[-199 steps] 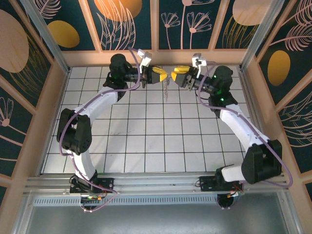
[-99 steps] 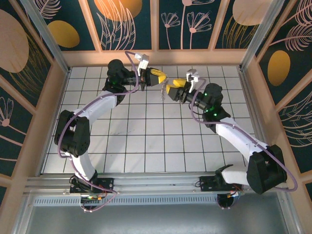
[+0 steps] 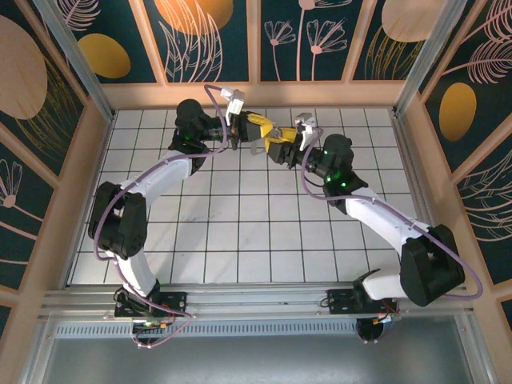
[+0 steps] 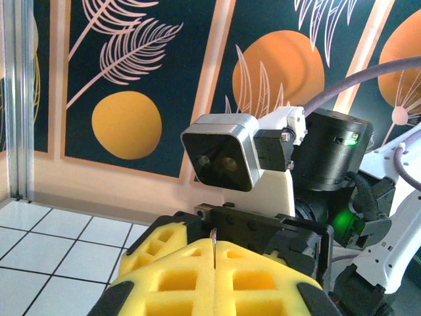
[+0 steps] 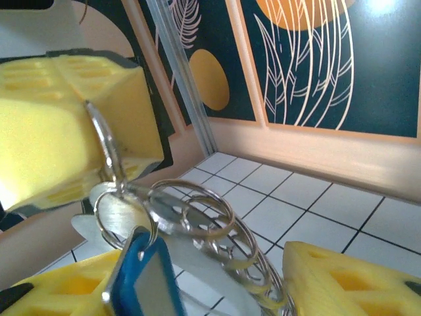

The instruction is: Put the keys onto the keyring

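Above the table's (image 3: 240, 232) far edge, near its middle, the left gripper (image 3: 256, 128) is clenched on the keyring (image 5: 197, 214). It pinches the wire so that the rings dangle below its pads. The key (image 5: 141, 280) hangs at their upper end and looks already threaded. The right gripper (image 5: 204, 286) is released, its fingers spread either side of the rings, the key just beside one finger. The keyring's long axis runs down from the left pads toward the right arm.
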Robot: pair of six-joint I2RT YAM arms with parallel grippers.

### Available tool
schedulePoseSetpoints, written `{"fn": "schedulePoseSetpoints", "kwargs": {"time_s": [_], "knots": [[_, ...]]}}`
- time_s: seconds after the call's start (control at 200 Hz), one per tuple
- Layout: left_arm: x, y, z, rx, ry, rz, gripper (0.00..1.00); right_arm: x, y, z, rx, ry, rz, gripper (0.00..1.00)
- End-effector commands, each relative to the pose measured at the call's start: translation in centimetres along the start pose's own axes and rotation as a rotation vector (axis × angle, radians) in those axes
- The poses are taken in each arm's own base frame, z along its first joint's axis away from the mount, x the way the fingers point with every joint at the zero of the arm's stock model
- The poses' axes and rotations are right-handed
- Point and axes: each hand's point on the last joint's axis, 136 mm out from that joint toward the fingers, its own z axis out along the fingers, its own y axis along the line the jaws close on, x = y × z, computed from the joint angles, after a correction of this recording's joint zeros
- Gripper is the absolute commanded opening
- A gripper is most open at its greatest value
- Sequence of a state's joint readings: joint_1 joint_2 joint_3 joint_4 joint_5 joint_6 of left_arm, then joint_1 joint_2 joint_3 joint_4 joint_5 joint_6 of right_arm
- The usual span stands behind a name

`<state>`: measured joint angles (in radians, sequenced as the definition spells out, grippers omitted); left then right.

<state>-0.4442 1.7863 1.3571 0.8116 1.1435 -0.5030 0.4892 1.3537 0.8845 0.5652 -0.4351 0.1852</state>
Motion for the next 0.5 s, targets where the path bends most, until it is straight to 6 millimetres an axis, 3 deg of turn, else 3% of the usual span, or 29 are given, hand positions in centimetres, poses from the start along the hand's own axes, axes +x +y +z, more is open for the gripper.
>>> {"fn": "schedulePoseSetpoints", "kwargs": {"time_s": [0.0, 0.18, 0.495], "knots": [[-1.8, -2.0, 0.0, 0.028, -0.026, 0.065, 0.0, -1.6, 0.5, 0.6, -0.014, -0.035, -0.039, 0.51], [-2.0, -1.9, 0.0, 0.021, -0.03, 0.071, 0.0, -0.7, 0.8, 0.3, -0.032, -0.014, -0.04, 0.3], [-2.2, -1.6, 0.0, 0.004, -0.042, 0.074, 0.0, 0.3, 1.6, -0.7, -0.06, 0.01, -0.039, 0.08]]}}
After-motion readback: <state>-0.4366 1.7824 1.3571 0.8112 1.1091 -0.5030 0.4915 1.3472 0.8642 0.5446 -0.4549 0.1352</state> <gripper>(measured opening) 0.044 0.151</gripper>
